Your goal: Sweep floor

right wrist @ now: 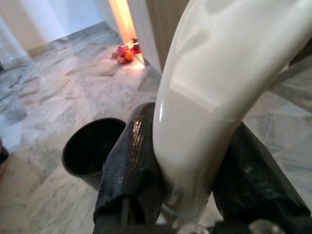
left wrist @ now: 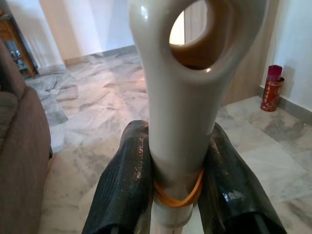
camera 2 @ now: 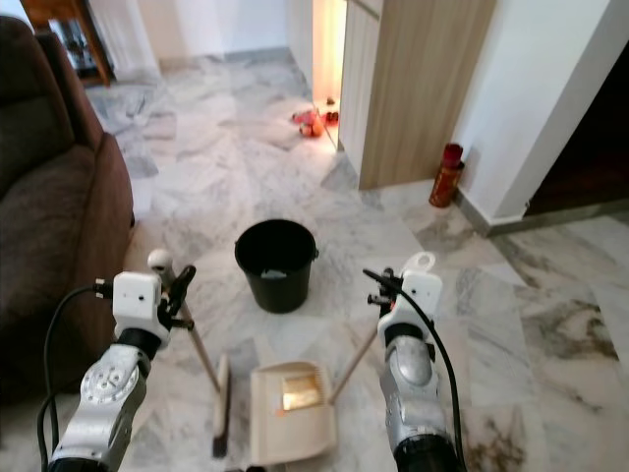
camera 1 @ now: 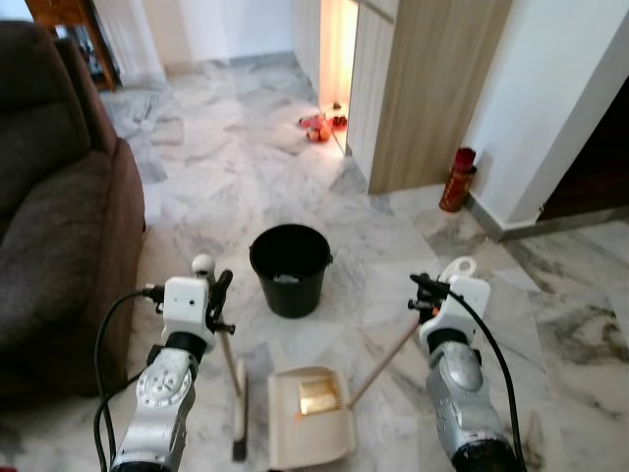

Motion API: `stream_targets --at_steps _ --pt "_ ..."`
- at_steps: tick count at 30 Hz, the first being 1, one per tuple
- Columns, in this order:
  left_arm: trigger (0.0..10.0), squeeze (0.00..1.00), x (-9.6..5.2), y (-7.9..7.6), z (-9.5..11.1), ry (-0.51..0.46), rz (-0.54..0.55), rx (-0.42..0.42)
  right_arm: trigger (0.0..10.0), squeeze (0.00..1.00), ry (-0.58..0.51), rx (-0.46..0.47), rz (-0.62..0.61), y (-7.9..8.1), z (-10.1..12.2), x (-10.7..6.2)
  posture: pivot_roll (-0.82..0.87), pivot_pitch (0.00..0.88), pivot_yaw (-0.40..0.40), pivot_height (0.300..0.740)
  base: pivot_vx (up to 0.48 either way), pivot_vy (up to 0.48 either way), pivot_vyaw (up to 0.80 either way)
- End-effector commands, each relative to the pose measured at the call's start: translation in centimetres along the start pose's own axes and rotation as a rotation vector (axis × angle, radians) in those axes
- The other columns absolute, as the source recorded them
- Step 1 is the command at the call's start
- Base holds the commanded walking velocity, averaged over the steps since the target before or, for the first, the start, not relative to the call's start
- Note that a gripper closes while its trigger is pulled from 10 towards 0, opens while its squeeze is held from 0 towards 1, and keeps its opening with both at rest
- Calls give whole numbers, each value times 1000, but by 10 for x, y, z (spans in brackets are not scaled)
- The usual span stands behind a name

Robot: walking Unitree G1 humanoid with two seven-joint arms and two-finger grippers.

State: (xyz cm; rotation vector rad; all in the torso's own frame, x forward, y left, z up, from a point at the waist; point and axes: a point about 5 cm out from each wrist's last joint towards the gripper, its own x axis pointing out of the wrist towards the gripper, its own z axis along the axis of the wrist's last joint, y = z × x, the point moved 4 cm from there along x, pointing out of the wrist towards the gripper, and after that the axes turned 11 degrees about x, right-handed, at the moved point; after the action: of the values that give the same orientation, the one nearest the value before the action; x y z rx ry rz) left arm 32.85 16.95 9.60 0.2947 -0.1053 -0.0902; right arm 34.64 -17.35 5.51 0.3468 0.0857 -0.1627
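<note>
Bucket [camera 1: 290, 267] ahead, sofa [camera 1: 59, 216] left.

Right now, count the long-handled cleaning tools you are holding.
2. The broom is in the left hand; the dustpan, handle in the right hand, rests on the floor before the black bucket.

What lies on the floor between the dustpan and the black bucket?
Bare marble floor separates the dustpan from the black bucket, seen in both eye views.
</note>
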Motion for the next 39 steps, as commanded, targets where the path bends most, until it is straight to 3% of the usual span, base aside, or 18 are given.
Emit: stream_targets --at_steps 1,16,39 --pt "10000 0 4 5 10 -38 12 6 10000 0 -39 -2 16 5 10 3 84 42 25 740 255 0 0" --pt "10000 0 6 3 12 -49 4 7 10000 0 -39 -3 25 7 10 5 82 24 26 740 282 0 0" --pt "10000 0 7 3 13 -54 5 6 10000 0 -48 -37 51 13 11 4 86 38 24 740 10 0 199"
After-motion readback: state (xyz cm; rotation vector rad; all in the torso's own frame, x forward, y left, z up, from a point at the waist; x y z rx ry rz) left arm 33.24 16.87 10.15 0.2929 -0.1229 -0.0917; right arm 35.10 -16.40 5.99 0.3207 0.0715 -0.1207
